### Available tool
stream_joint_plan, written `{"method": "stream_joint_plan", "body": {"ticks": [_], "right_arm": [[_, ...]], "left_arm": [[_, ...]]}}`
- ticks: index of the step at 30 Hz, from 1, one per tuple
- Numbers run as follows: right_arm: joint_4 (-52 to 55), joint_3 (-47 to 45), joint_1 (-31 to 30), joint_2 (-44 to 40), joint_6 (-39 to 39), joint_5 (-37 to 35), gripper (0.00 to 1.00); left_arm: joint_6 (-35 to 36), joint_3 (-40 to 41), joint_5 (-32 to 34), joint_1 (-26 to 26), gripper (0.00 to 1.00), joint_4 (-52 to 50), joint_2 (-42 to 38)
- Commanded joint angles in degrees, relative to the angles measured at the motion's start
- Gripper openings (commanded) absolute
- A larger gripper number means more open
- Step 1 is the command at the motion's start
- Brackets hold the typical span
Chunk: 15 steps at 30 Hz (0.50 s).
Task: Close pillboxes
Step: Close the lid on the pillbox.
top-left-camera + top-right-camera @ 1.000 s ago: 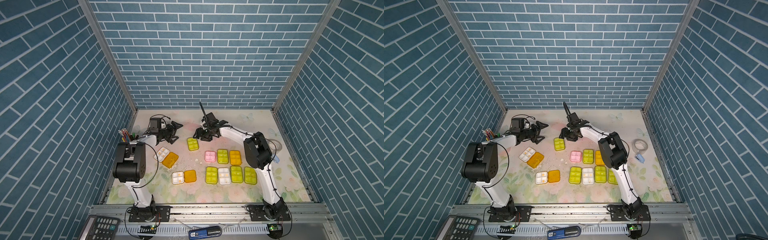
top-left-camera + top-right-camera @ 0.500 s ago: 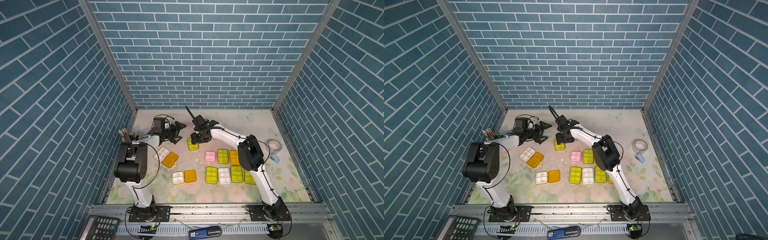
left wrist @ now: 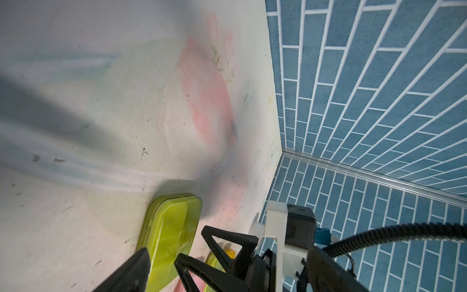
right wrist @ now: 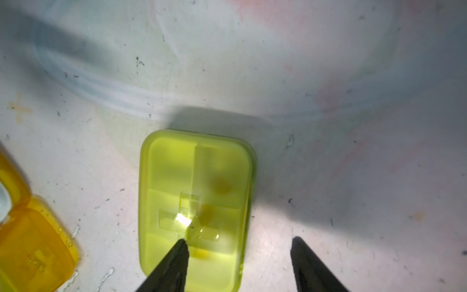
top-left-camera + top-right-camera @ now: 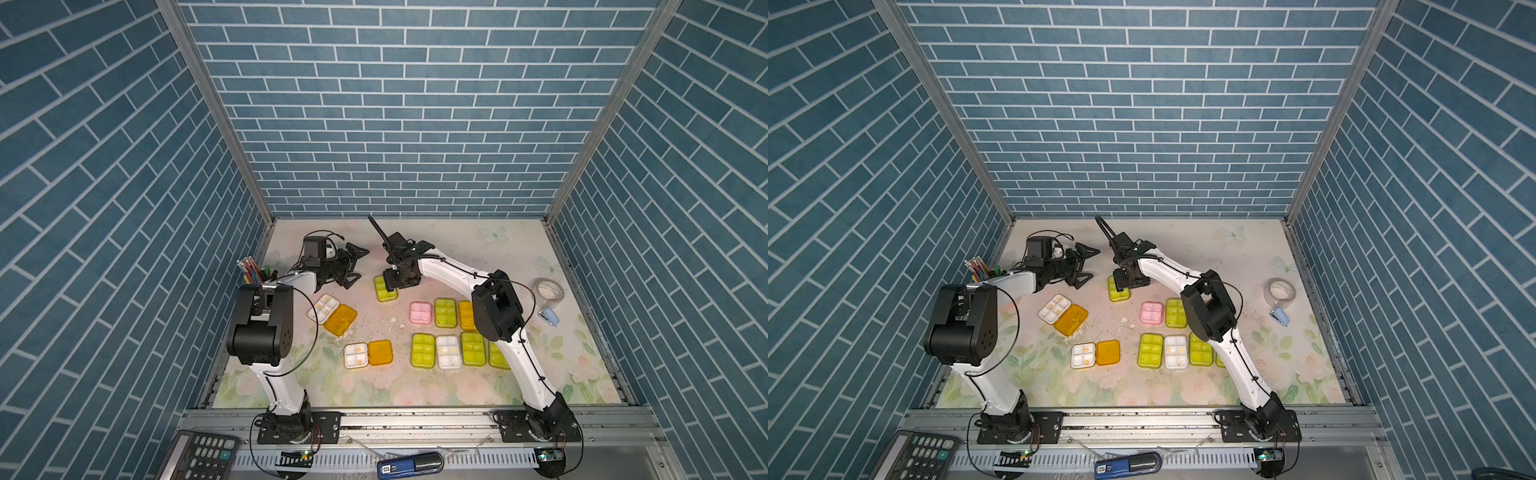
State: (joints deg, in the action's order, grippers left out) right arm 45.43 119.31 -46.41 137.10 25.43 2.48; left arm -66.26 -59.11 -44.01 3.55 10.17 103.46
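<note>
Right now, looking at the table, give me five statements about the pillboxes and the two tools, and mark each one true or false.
1. The right tool is shut on the yellow-green pillbox. False: its jaws stand open over the lid, gripping nothing.
2. Two orange-lidded pillboxes lie open. True.
3. The left tool holds a pillbox. False: it is open and empty, apart from every box.
4. The pink pillbox is closed. True.
5. The tape roll lies beside the left arm. False: it lies on the right arm's side, near the wall.
</note>
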Motion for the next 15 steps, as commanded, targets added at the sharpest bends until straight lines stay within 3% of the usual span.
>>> {"method": "stream_joint_plan", "body": {"ticks": [1, 15], "right_arm": [[1.16, -0.29, -0.33, 0.85, -1.39, -1.59, 0.66], [0.36, -4.97, -0.65, 1.47, -1.28, -3.53, 0.66]], "left_arm": [[-0.01, 1.02, -0.13, -0.46, 0.98, 0.86, -0.39], [-0.09, 1.10, -0.11, -0.87, 0.98, 0.92, -0.19]]}}
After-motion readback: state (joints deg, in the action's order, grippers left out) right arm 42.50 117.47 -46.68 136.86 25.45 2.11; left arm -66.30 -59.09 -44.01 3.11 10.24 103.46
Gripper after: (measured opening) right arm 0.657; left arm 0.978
